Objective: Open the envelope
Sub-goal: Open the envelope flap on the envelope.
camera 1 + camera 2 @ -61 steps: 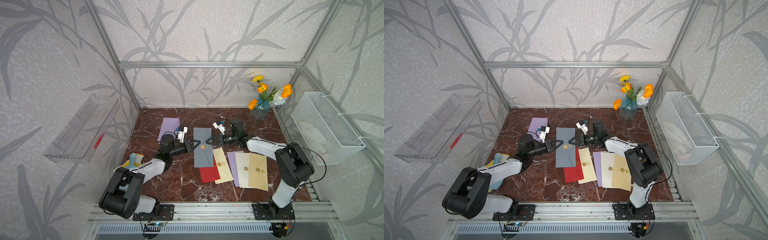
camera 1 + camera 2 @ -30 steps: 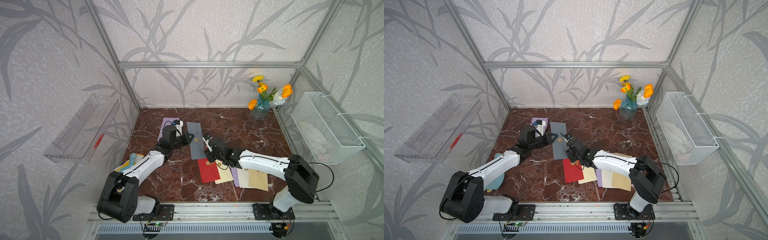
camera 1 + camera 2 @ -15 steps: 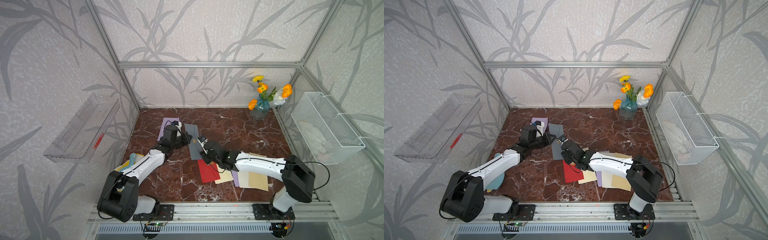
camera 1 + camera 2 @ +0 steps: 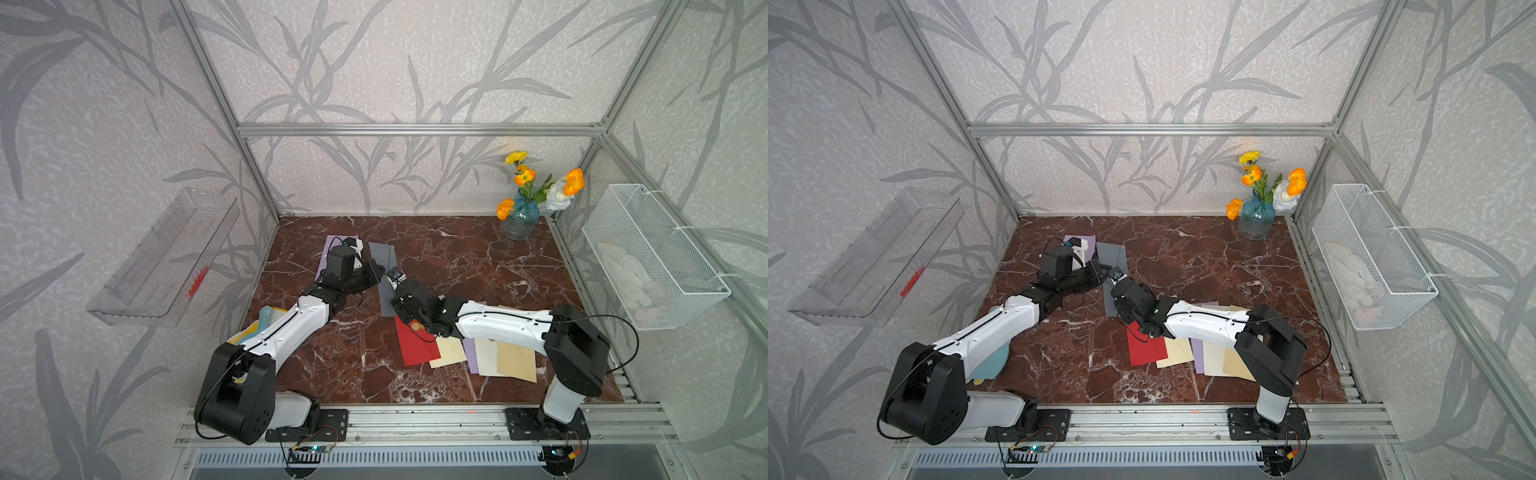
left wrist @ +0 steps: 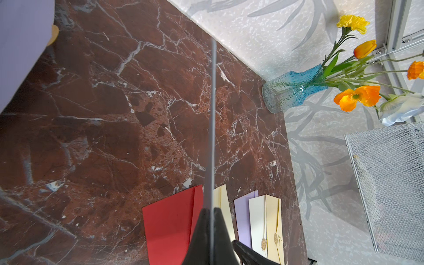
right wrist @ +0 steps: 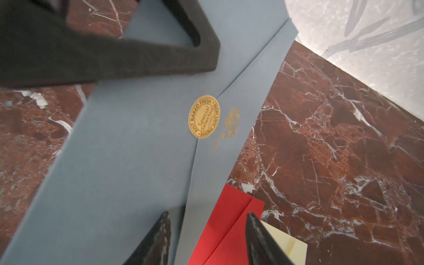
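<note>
The grey-blue envelope [image 4: 383, 254] [image 4: 1113, 254] is held at a tilt over the marble floor, back left of centre. My left gripper [image 4: 376, 272] [image 4: 1101, 272] is shut on its long edge. In the left wrist view the envelope [image 5: 213, 114] shows edge-on between the shut gripper [image 5: 212, 210] fingers. In the right wrist view a round gold seal [image 6: 204, 117] sits on the tip of the closed flap of the envelope [image 6: 137, 149]. My right gripper [image 6: 207, 218] [image 4: 392, 293] is open. One finger is over the envelope and the other over a red envelope [image 6: 229, 218], with nothing gripped.
A red envelope [image 4: 415, 345], cream and lilac envelopes [image 4: 498, 357] lie fanned out at front right. Another lilac envelope [image 4: 330, 245] lies behind the left arm. A blue vase of flowers [image 4: 519, 218] stands at the back right. A wire basket [image 4: 648, 257] hangs on the right wall.
The left gripper has carried the grey-blue envelope from the middle to the back left and tilted it. The right gripper has let go and followed it leftward.
</note>
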Robot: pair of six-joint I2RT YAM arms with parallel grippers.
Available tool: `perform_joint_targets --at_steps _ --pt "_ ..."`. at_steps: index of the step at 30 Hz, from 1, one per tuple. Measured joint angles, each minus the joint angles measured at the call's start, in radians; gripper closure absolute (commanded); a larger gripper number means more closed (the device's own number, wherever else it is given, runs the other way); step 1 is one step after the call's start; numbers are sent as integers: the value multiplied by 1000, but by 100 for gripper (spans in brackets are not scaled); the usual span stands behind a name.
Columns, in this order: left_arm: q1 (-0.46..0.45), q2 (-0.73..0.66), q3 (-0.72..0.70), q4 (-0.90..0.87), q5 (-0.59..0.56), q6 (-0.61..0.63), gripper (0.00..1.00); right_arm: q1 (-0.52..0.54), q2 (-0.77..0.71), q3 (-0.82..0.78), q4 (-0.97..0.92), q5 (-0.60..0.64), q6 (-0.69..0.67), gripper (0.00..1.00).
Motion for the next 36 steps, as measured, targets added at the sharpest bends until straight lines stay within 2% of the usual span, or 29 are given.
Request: perform_joint_targets --at_steps 20,36 --pt "0 -15 12 -76 -36 -15 100 49 69 105 -77 278 0 47" --pt "-3 -66 12 -117 -37 -19 100 50 106 138 -77 342 -42 47"
